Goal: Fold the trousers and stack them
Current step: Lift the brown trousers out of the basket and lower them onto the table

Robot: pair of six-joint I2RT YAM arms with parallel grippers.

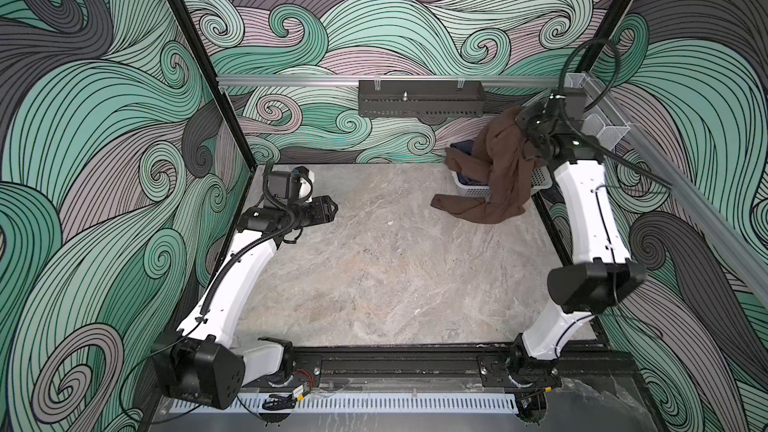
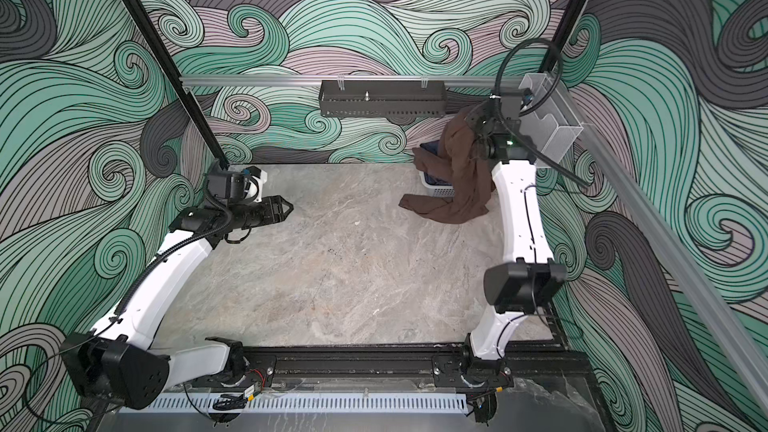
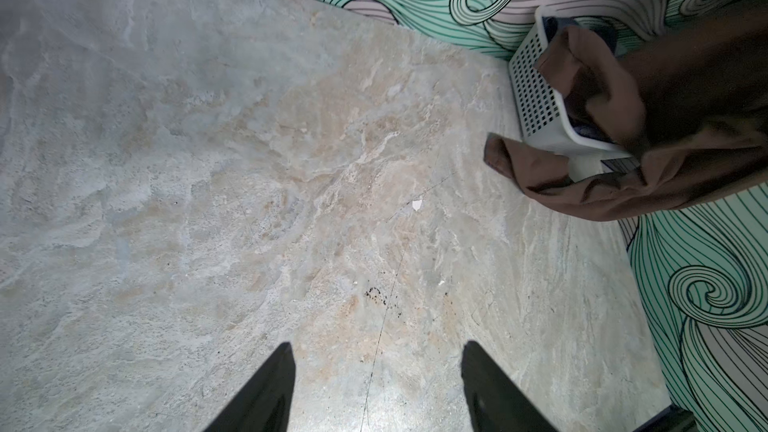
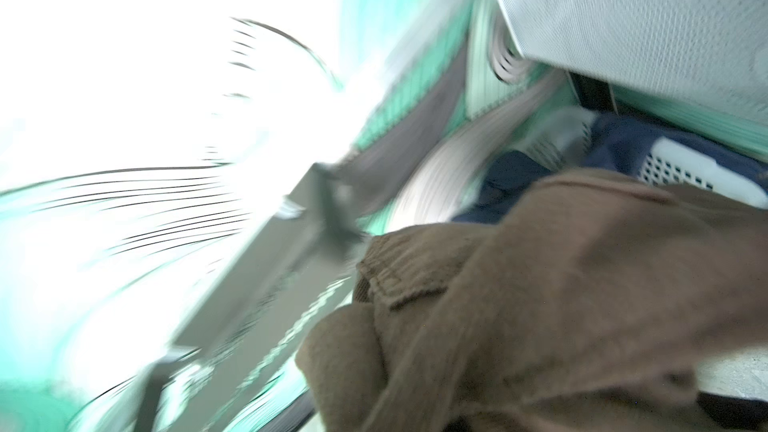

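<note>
Above the basket [image 1: 469,191], the right gripper [image 1: 521,123] pinches the trousers [image 1: 498,168], which hang lengthwise over its rim onto the table [image 1: 374,263] beside it; the left gripper [image 1: 332,209], parted and empty, sits well away.

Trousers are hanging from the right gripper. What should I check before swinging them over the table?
1. Grip: right gripper shut on the trousers, which hang from it: ok.
2. Fabric free of the white basket: not ok, a fold drapes over its rim.
3. Lower end off the table: not ok, it lies there.
4. The navy garment inside the basket: ok.
5. The left gripper open and empty: ok.
6. Which part is gripped: cannot tell.
</note>
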